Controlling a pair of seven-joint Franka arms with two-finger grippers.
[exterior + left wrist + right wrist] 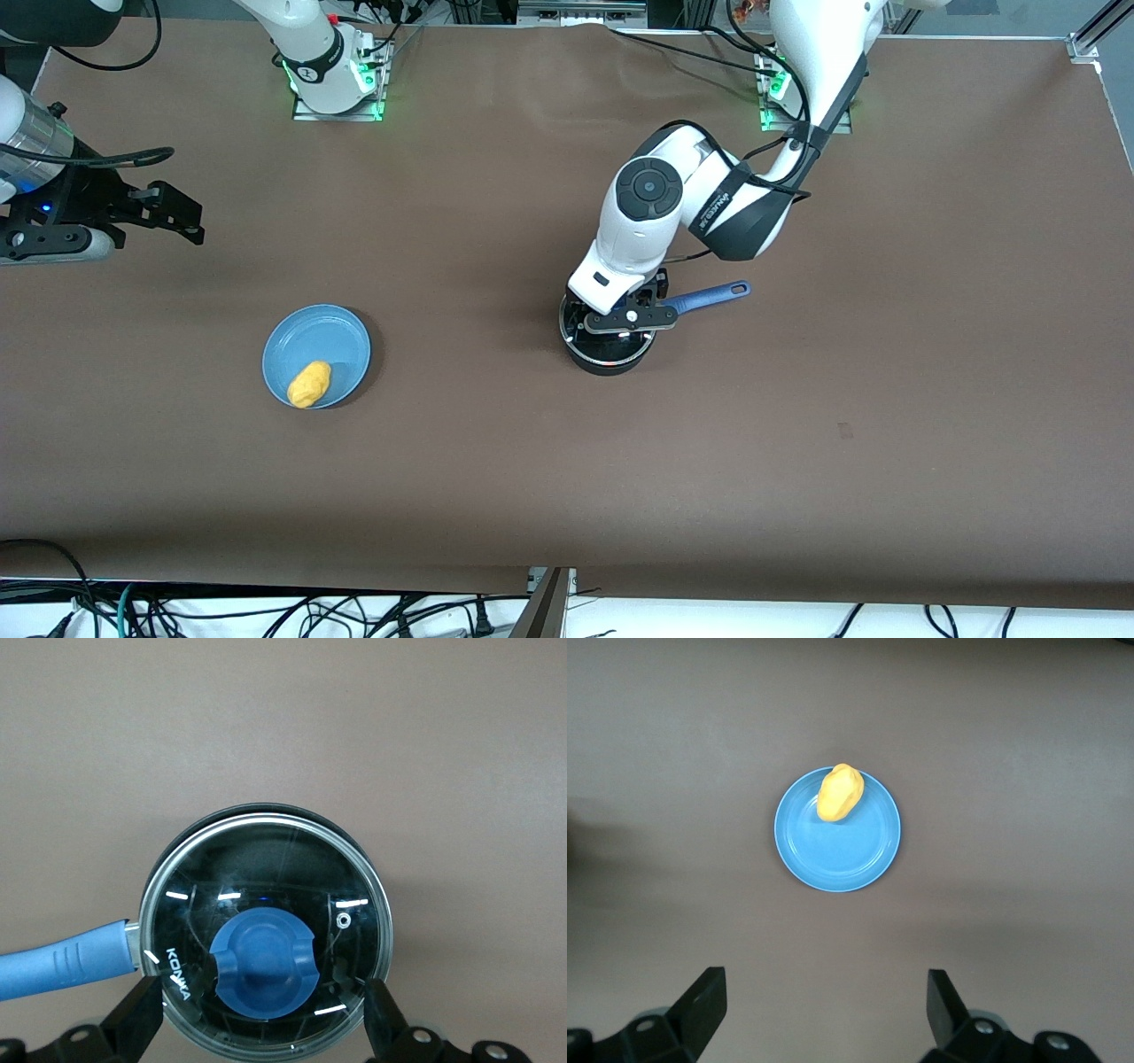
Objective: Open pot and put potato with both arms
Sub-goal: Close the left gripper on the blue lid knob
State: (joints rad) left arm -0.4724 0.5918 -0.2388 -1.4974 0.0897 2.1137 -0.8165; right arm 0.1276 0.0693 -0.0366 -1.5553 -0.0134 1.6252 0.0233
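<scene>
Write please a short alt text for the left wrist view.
The open left gripper hangs over the pot, its fingers on either side of the glass lid's blue knob. The blue handle points sideways over the brown table.

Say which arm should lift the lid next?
Left. The left gripper hangs open right over the pot, fingers straddling the lid's blue knob. The right gripper waits high, away from it.

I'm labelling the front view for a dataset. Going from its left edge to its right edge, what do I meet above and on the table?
right gripper, jaws open, up over bare table → plate with the potato on it → pot, lid on, with the left gripper over it, jaws open → the pot's blue handle.
</scene>
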